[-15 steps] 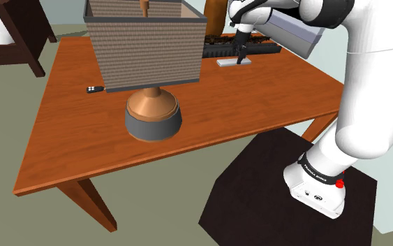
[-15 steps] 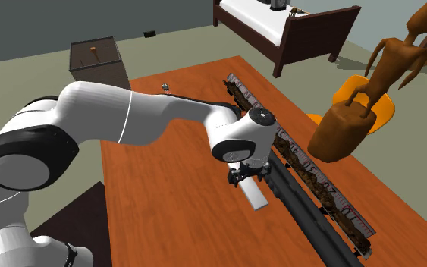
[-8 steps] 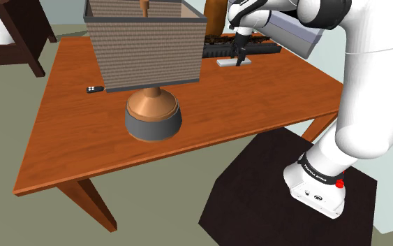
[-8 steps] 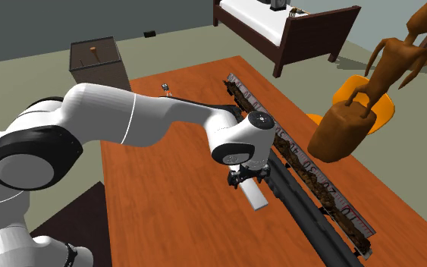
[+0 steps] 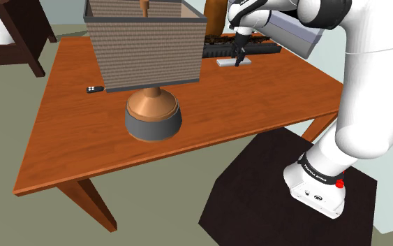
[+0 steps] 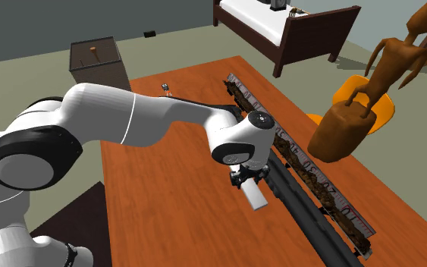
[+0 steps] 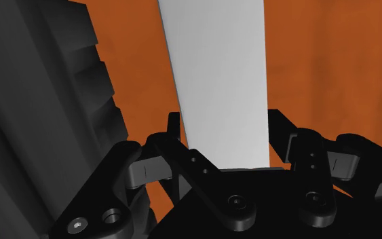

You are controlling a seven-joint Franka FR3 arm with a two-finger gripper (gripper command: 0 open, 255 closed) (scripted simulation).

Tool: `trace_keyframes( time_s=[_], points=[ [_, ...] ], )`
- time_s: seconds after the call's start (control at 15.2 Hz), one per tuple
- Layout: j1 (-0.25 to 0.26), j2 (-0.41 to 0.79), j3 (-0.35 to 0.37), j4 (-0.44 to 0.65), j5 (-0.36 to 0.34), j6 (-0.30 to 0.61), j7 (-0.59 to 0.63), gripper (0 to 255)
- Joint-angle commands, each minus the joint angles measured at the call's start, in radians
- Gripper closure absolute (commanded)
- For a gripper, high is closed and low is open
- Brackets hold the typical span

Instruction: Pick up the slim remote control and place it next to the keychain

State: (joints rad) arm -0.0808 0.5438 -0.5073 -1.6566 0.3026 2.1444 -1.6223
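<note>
This is a bedroom in a home. A dark wooden bed [image 6: 310,34] with a white mattress stands beyond the far corner of an orange-brown wooden table [image 5: 243,105]. On the table stands a lamp [image 5: 146,52] with a woven shade. The grey-green floor [image 5: 160,203] reaches to a dark grey wall. A carved brown figure [image 6: 394,61] rises beside the table's edge.

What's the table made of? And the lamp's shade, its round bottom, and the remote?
Orange-brown table: probably wood, smooth, with faint streaks. Lamp's boxy grey-brown shade: looks like woven cloth, from its fine ribbing. Round coppery lamp base: maybe polished metal, it shines a little. Flat pale grey remote: drawn plain, so I can't tell.
</note>
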Motion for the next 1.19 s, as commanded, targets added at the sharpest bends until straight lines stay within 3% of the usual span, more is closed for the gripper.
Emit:
trace_keyframes(
  time_s=[0.0, 1.12],
  points=[
    [0.0, 0.001, 0.0, -0.001, 0.0, 0.0, 0.0, 255],
    [0.012, -0.073, -0.028, 0.082, -0.047, -0.15, 0.03, 255]
  ],
)
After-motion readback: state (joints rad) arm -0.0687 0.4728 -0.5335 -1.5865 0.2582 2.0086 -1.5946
